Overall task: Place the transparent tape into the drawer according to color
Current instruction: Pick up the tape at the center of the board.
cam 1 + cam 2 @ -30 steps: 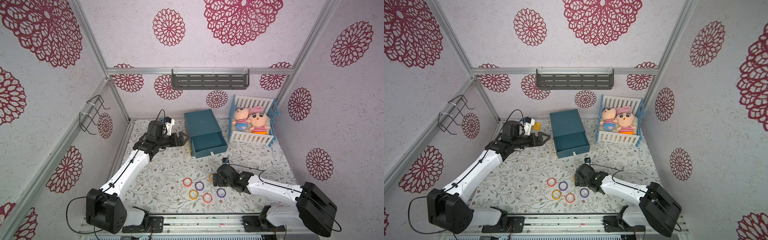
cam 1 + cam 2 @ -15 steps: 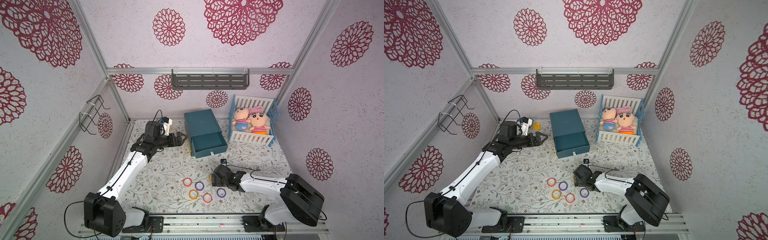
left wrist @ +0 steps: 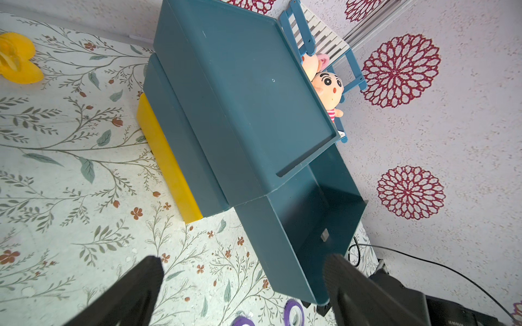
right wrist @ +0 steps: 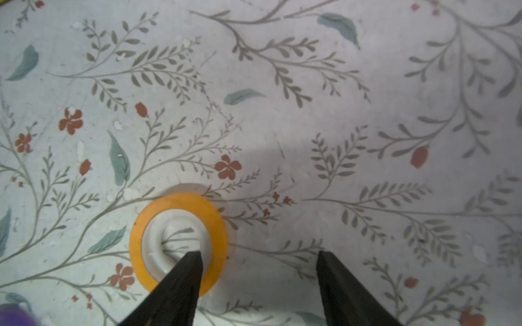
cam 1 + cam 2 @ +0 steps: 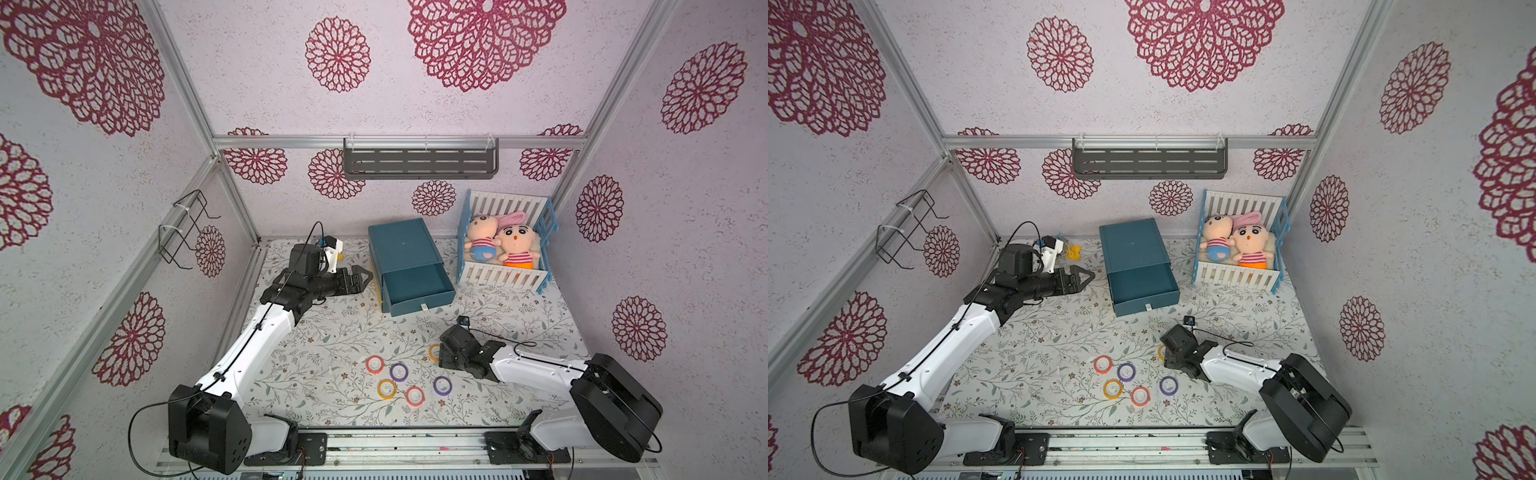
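A yellow-orange transparent tape ring (image 4: 180,203) lies flat on the flowered table. My right gripper (image 4: 258,254) stands over it, open, with one finger (image 4: 183,271) in its white core and the other outside, well clear of the ring. In both top views this ring (image 5: 433,352) (image 5: 1160,352) peeks out from under the right wrist. Several more rings, red-orange (image 5: 375,364), purple (image 5: 398,371) and yellow (image 5: 387,388), lie to the left of it. The teal drawer unit (image 5: 401,245) has its top drawer (image 3: 324,214) pulled out and empty. My left gripper (image 5: 365,276) (image 3: 243,265) hovers open beside it.
A yellow lower drawer (image 3: 166,166) sticks out a little under the teal unit. A blue and white crib (image 5: 503,276) with two plush dolls stands right of the unit. A yellow toy (image 3: 17,59) lies near the back wall. A cable (image 5: 498,334) trails over the right arm.
The right gripper has come down over the yellow-orange ring and its jaws have narrowed, one finger now in the core. The left arm has hardly moved.
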Motion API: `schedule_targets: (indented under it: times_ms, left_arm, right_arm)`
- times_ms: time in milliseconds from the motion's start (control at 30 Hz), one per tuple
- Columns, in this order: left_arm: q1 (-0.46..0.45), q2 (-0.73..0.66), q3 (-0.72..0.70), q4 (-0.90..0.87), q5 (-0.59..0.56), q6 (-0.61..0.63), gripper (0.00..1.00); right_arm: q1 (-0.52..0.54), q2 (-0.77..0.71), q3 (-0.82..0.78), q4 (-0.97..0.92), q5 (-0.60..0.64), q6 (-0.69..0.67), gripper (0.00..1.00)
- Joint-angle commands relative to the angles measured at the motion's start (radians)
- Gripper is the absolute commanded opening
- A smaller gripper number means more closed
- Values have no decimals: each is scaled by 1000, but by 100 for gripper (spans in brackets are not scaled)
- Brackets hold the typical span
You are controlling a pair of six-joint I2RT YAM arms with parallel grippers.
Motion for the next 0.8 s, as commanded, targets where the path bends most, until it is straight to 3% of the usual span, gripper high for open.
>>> schedule_targets:
  times_ms: [0,300,767]
  left_arm:
    - [12,-31,-12,-12,14,14,97]
    - [17,-37,-12,-19,25,17,97]
    - [20,-56,-21,-23,22,23,97]
  right_arm:
    - [-22,-7,-36,-117,-42,-19,70]
    - [-61,-87,52,-179,-84,-54,70]
    - [-97,18,107,-137,-150,-117,70]
